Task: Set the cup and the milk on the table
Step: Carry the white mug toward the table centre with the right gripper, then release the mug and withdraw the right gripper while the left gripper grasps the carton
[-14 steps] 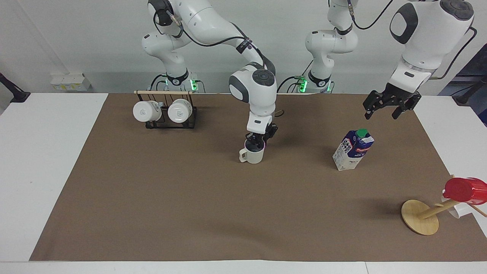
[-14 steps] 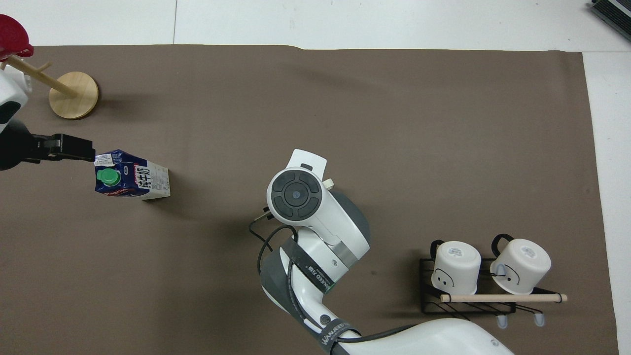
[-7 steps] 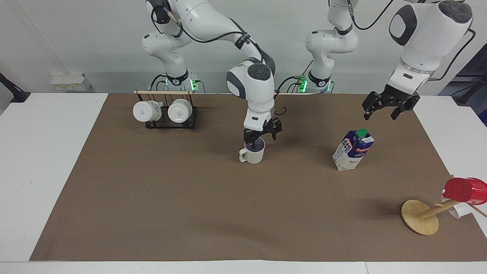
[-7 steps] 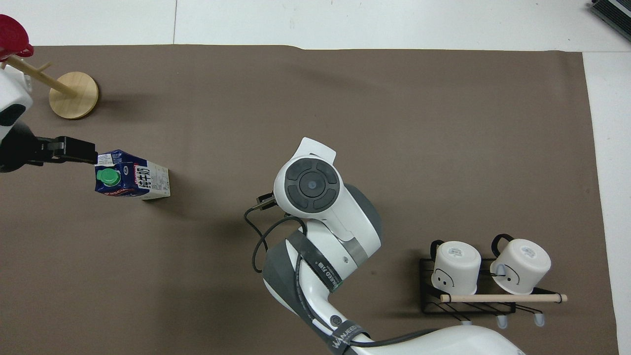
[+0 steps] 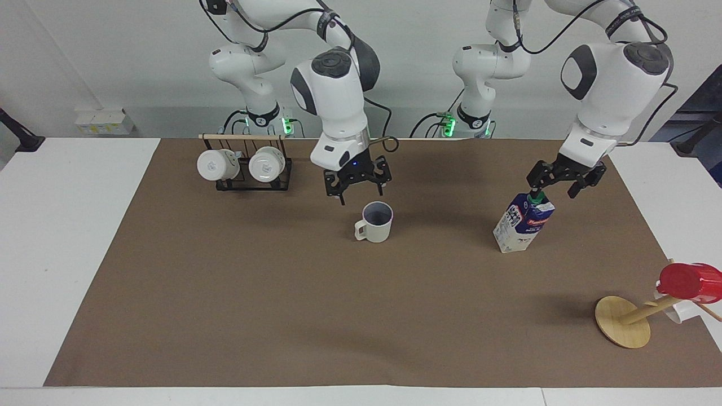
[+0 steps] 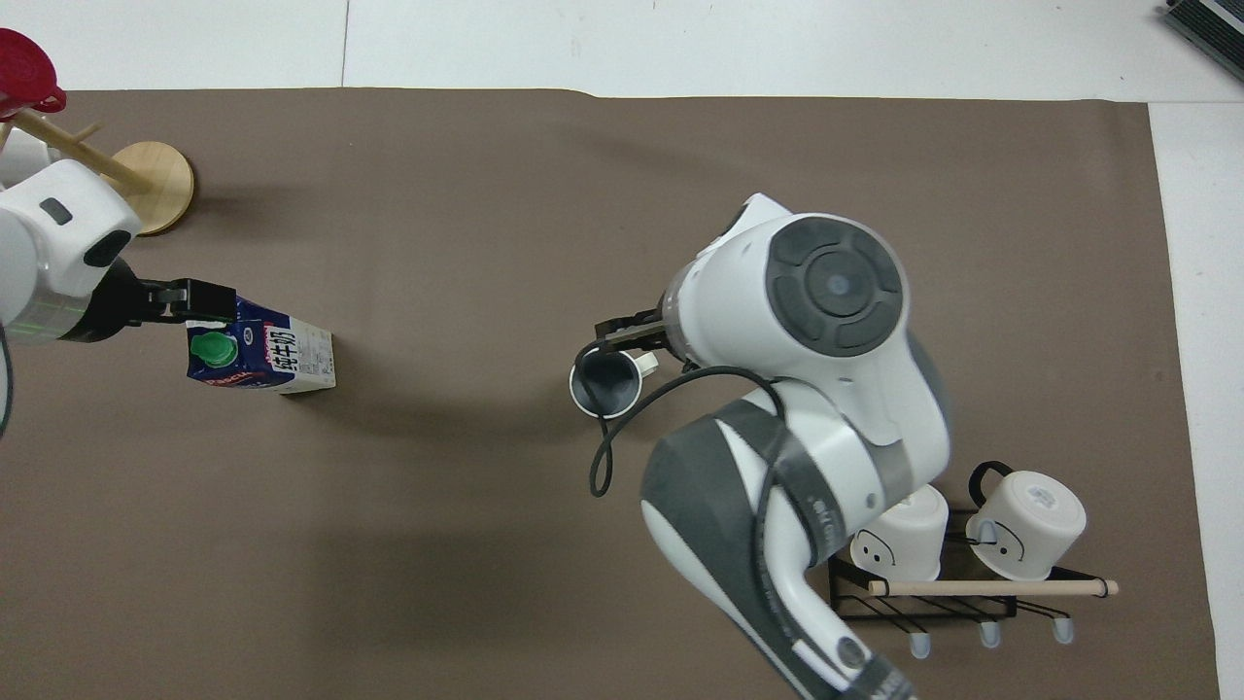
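- Right gripper (image 5: 357, 190), jaws spread and empty, hangs just above the small cream-white mug (image 5: 374, 222), which stands upright and looks empty, mid brown paper-covered table (image 5: 282, 316).
- Left gripper (image 5: 558, 183), also spread wide, sits right over the blue-and-white milk carton (image 5: 523, 221), cap on.
- Risk, I'd guess: a fingertip clips that green cap and tips the carton.
- Farthest out, the glossy red cup (image 5: 689, 282) hangs on a wooden stand.

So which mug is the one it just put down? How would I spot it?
Start at the brown sheet on the table and find the black rack holding two white mugs upside down. The cup stands alone beside it, toward the milk, upright, with a grey-blue inside and a handle.
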{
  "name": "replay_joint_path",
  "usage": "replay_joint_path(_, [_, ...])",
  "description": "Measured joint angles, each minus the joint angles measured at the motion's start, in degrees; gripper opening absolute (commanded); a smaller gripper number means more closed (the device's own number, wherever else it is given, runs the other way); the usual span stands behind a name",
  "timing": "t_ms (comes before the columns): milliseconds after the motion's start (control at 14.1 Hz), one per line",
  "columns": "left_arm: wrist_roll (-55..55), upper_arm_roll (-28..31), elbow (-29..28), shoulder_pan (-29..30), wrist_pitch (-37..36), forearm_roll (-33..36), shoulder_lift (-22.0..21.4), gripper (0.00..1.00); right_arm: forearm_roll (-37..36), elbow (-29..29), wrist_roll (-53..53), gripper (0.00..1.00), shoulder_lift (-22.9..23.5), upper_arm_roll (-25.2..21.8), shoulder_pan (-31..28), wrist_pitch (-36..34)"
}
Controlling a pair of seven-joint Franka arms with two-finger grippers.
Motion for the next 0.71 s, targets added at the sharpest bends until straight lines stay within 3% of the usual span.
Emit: replay_joint_path(707, [-0.2, -0.2, -6.5, -0.1, 8.0, 0.0, 1.7, 1.0, -0.1, 0.0, -0.2, 1.0, -11.8, -0.8, -20.5, -15.1])
